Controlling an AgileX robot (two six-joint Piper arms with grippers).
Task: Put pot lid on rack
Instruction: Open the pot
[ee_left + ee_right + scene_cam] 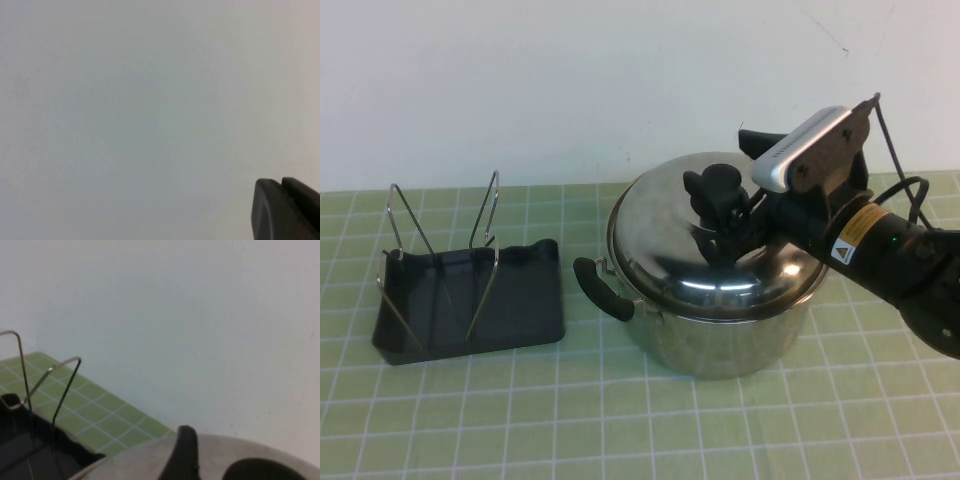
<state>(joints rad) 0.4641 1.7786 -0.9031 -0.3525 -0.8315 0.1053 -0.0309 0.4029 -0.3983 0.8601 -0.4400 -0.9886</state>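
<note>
The pot lid [672, 250], shiny domed steel with a black knob [722, 180], sits closed on the steel pot [720, 345] at centre right. My right gripper [718, 205] reaches in from the right and is open around the knob. In the right wrist view one finger [184, 455] stands beside the knob [265, 471] with bare lid [150, 460] showing between them. The rack [520, 310], a black tray with wire uprights [485, 215], stands empty to the pot's left. My left gripper [281, 202] is out of the high view, shut, facing a blank wall.
The pot's black handle [600, 290] points toward the rack, a short gap from the tray's edge. A green gridded mat [620, 420] covers the table. A white wall [570, 80] runs close behind the pot and rack.
</note>
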